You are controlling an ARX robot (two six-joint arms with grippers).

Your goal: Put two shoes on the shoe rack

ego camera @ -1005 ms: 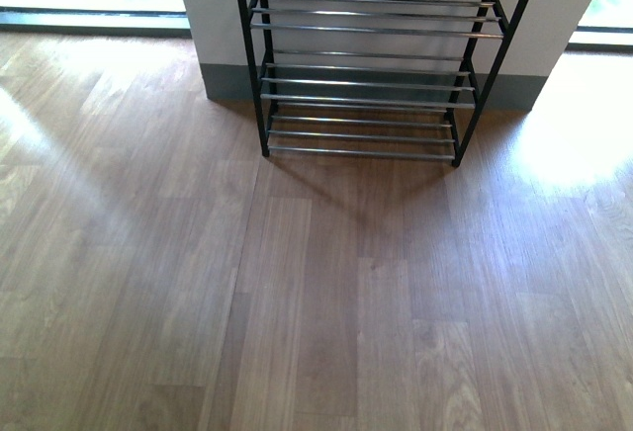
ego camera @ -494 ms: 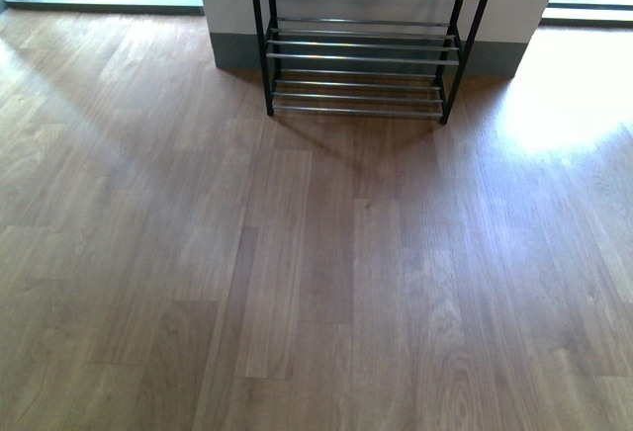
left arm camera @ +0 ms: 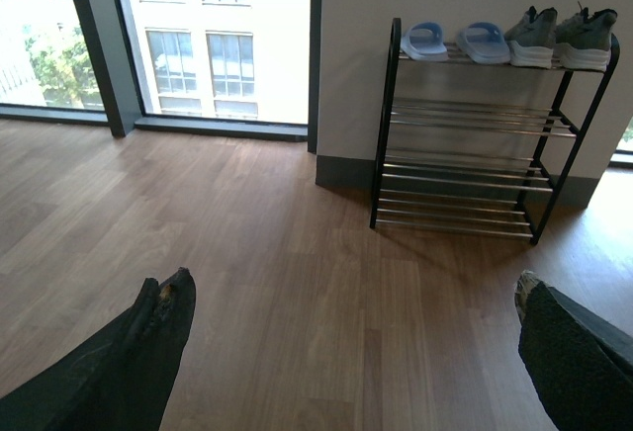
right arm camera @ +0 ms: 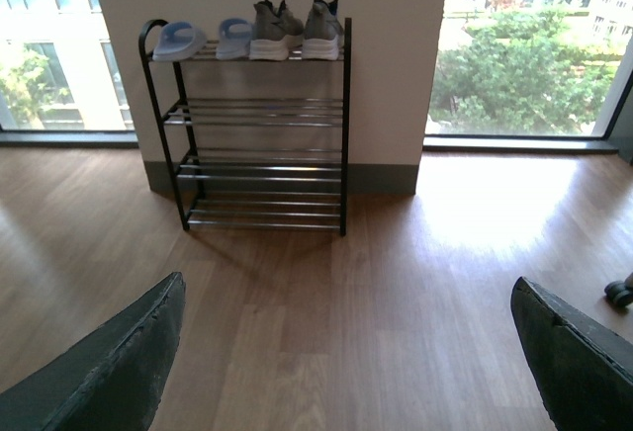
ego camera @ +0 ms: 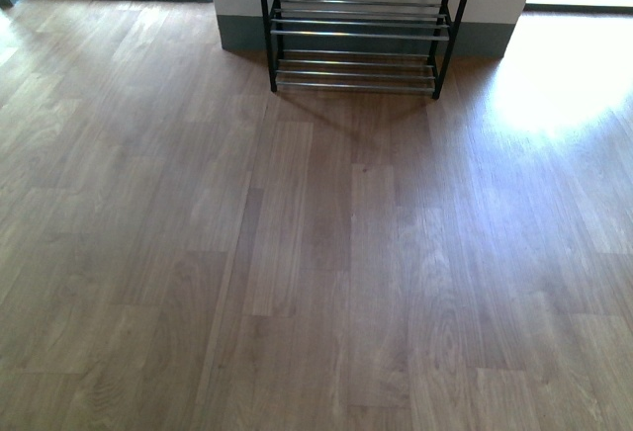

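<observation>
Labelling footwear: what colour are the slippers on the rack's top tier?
Pale blue slippers, beside the grey sneakers; clearest in the right wrist view.

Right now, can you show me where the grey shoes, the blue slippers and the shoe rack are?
grey shoes [right arm camera: 294, 32], right wrist view, side of the pair.
blue slippers [right arm camera: 203, 40], right wrist view, between the two.
shoe rack [right arm camera: 262, 107], right wrist view, second shelf bars.

Left gripper [left arm camera: 351, 352]: two fingers are showing in the left wrist view, both black with a matte, slightly textured surface. One finger [left arm camera: 138, 362] is tapering to a rounded tip that is carrying a small worn, yellowish-brown patch. The other finger [left arm camera: 574, 357] is showing a coarse, pebbled black pad and a pale, scuffed spot at its tip.

Right gripper [right arm camera: 346, 352]: two fingers are showing in the right wrist view, both dark charcoal with a grainy finish. One finger [right arm camera: 119, 367] is presenting a broad, blade-like profile; the other [right arm camera: 579, 352] is appearing blunter. No cables, screws or markings are showing. The front view is showing no part of the robot.
</observation>
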